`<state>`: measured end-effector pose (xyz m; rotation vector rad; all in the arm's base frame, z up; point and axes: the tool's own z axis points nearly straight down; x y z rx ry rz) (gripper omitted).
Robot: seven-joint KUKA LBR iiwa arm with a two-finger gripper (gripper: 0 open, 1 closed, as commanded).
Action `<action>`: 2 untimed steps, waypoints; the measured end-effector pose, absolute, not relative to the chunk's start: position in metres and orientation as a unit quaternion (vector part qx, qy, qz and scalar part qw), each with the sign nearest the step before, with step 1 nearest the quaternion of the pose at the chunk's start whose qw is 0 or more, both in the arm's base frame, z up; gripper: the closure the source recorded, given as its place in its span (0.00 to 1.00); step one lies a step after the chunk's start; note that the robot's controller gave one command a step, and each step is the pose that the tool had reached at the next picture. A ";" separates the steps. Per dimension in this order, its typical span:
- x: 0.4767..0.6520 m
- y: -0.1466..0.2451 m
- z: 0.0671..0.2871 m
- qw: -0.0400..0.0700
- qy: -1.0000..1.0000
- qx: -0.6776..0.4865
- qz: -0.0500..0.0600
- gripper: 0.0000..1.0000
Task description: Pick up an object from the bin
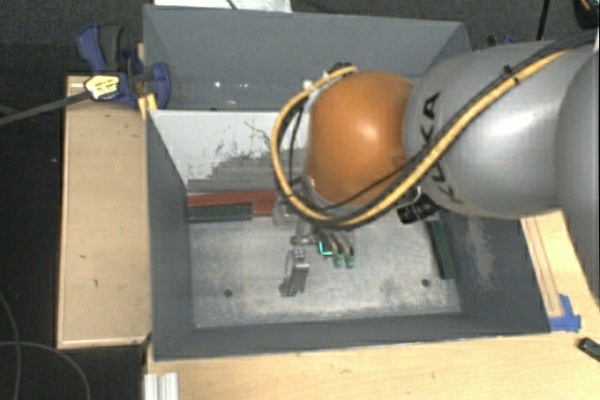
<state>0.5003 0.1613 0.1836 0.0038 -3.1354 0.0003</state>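
Observation:
My gripper (296, 277) hangs low over the middle of the bin floor, mostly hidden under the arm's orange cover. A small green thing (335, 252) shows just to its right, close under the wrist; I cannot tell whether it is held. A red-brown flat bar (231, 199) lies along the back of the floor to the gripper's left. A dark green bar (219, 214) lies right against the front of the red-brown bar. Both bars run under the cover at their right ends.
A dark narrow bar (441, 250) lies near the bin's right wall, partly under the arm. The arm reaches in from the right and hides the bin's back right. Bare floor shows at the front and the left.

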 end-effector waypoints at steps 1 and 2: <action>0.553 0.089 0.205 -0.004 -1.000 -0.014 0.001 0.00; 0.592 0.066 0.145 -0.001 -1.000 -0.024 0.000 0.00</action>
